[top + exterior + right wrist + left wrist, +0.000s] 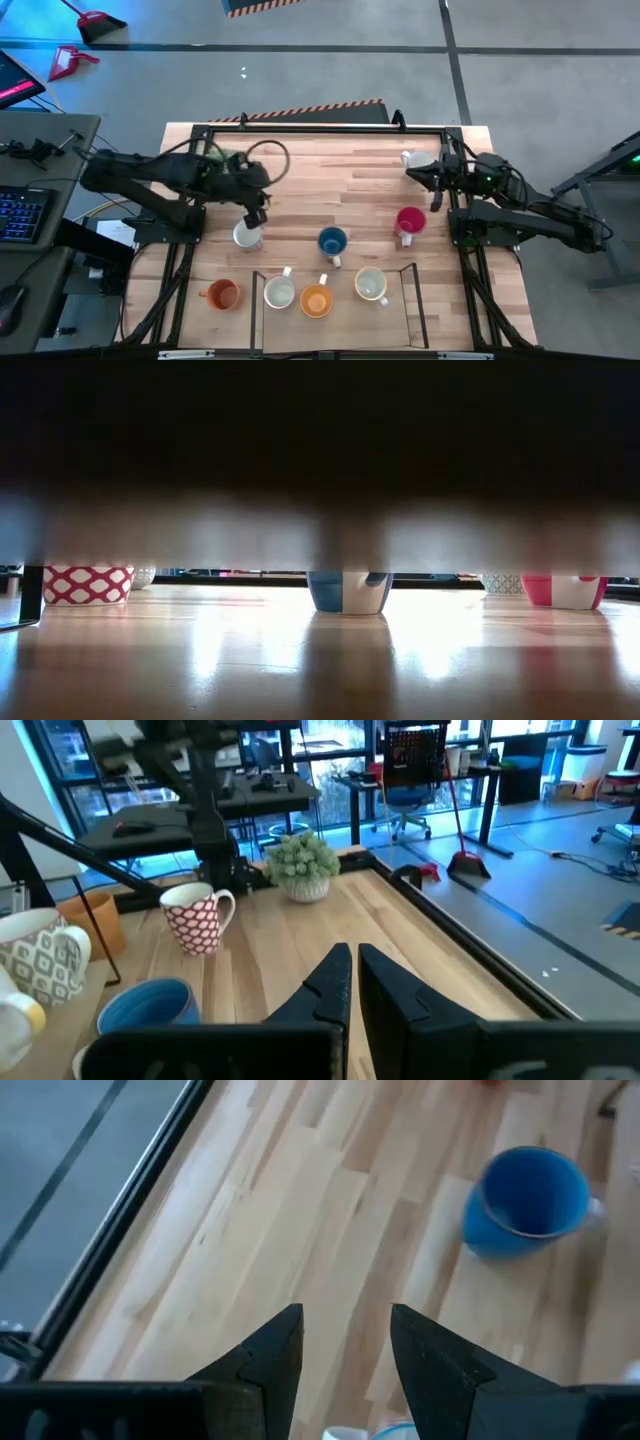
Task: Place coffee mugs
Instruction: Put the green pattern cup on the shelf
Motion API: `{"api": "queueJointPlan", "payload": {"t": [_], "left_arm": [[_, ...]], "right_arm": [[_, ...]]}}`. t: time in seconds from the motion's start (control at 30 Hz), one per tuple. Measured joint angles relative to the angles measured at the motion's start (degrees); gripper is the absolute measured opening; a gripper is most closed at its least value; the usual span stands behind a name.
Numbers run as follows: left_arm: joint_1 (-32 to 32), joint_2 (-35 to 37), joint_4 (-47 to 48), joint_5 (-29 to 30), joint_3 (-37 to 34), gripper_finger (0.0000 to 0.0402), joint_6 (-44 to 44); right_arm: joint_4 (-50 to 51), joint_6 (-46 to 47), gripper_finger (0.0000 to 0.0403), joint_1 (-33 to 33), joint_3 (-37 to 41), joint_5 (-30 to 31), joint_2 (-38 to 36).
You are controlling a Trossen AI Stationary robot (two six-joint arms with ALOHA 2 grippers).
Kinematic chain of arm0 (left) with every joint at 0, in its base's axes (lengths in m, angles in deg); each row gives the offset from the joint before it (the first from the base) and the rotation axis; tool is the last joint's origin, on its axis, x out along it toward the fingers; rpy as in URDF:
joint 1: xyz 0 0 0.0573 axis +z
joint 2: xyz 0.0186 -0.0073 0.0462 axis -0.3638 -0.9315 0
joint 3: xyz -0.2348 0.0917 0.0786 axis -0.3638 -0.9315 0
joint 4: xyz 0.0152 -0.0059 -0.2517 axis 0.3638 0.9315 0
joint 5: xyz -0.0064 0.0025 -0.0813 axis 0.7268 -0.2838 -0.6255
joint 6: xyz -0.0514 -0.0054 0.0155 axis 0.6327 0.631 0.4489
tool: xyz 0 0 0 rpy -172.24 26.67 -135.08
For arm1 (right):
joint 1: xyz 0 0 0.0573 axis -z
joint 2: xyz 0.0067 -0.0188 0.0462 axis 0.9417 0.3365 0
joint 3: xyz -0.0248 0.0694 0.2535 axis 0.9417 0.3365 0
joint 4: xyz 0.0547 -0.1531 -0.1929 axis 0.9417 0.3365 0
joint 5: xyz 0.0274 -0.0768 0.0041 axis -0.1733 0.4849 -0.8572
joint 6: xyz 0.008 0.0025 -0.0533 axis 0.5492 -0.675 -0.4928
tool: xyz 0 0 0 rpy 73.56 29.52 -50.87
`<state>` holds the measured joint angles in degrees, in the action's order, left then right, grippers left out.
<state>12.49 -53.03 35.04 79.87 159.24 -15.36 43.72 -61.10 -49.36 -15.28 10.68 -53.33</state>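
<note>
Coffee mugs are spread over the wooden worktop [330, 180]. Front row, seen from above: orange mug [222, 295] at the left, then a white mug [279, 292], a second orange mug [316, 300] and a cream mug [371, 285]. The white and second orange mugs stand close together; the cream one sits a little apart.

Blue mug [333, 242] stands near the middle, behind that row. Red mug [410, 222] is to its right, nearer the right arm. Another white mug [247, 235] sits left of the blue one, right under the left arm's tip. An eighth, white mug [415, 159] is at the far right corner, just beside the right arm's tip.

Left end effector [256, 217] hangs over the white mug by the blue one. In its wrist view the fingers [270, 1355] stand apart, released, with bare wood between them and the blue mug [525, 1200] ahead. A pale rim shows at the picture's edge between the fingertips; can't tell whether it touches them.

Right end effector [420, 176] sits at the far right edge of the worktop, next to the corner mug. Its fingers [330, 982] are clenched nearly together, nothing between them. Its wrist view looks across to a red-patterned mug [196, 916] and a small potted plant [302, 864] at the opposite edge.
</note>
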Motion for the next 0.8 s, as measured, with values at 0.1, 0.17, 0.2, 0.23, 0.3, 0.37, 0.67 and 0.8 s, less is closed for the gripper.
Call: {"api": "queueJointPlan", "payload": {"t": [0.1,0.17,0.2,0.23,0.3,0.37,0.67,0.8], "left_arm": [[1.3,5.3,-6.0,-0.3,-8.9,0.0142,0.0],[2.4,8.1,-9.3,-0.4,-14.1,0.0142,0.0],[3.1,9.3,-11.5,-0.5,-16.5,0.0142,-0.2],[3.8,10.4,-13.0,-0.5,-18.6,0.0142,-0.8],[5.3,12.2,-15.8,-0.5,-21.9,0.0142,-3.2],[7.1,13.5,-17.8,-0.5,-23.4,0.0142,-5.5],[13.5,16.1,-26.7,-0.8,-23.5,0.0142,-21.5],[16.1,15.8,-26.3,-3.2,-23.5,0.0142,-21.5]], "right_arm": [[-1.3,0.2,0.0012,0.0,0.0,0.1,0.5],[-1.7,0.3,0.0012,0.0,0.0,0.1,0.8],[-1.6,0.3,0.0012,0.0,0.0,0.1,0.9],[-1.6,0.4,0.0012,0.0,0.0,0.1,1.0],[-1.7,0.4,0.0012,0.0,0.0,0.2,1.0],[-2.2,0.4,0.0012,0.0,0.0,1.3,1.0],[-3.5,7.4,0.0012,0.0,0.0,5.4,1.9],[-3.5,7.6,0.0012,0.0,0.0,9.2,3.9]]}}
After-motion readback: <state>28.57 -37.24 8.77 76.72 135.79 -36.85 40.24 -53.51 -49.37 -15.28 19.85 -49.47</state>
